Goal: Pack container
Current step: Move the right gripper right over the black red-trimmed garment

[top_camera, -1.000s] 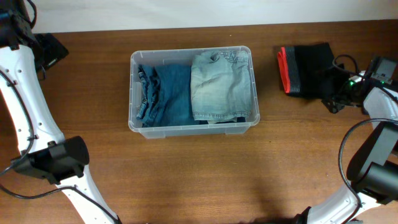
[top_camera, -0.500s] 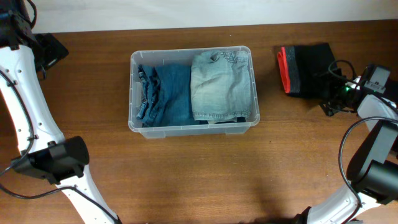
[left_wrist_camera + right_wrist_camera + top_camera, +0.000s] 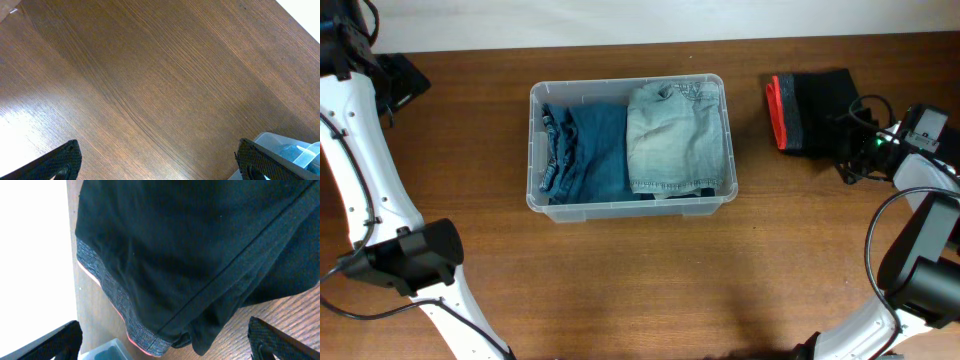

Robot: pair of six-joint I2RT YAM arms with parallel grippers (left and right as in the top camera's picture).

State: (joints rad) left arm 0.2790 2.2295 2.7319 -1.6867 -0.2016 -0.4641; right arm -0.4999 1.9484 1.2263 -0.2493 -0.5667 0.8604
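Observation:
The clear plastic container (image 3: 533, 150) stands mid-table and holds folded dark blue jeans (image 3: 585, 150) on its left and a light denim garment (image 3: 675, 140) on its right. A folded black garment with a red edge (image 3: 810, 110) lies on the table to the container's right. My right gripper (image 3: 850, 145) is open at that garment's right edge. In the right wrist view the black garment (image 3: 190, 245) fills the frame ahead of the open fingers (image 3: 167, 345). My left gripper (image 3: 398, 80) is open and empty at the far left, over bare wood (image 3: 160, 162).
The wooden table's far edge meets a white surface along the top (image 3: 620, 20). A container corner shows in the left wrist view (image 3: 280, 145) and in the right wrist view (image 3: 107, 350). Cables trail by the right arm (image 3: 880, 100).
My right gripper has shifted slightly, down and left along the black garment's right edge. The left arm, the container and the clothes have not moved.

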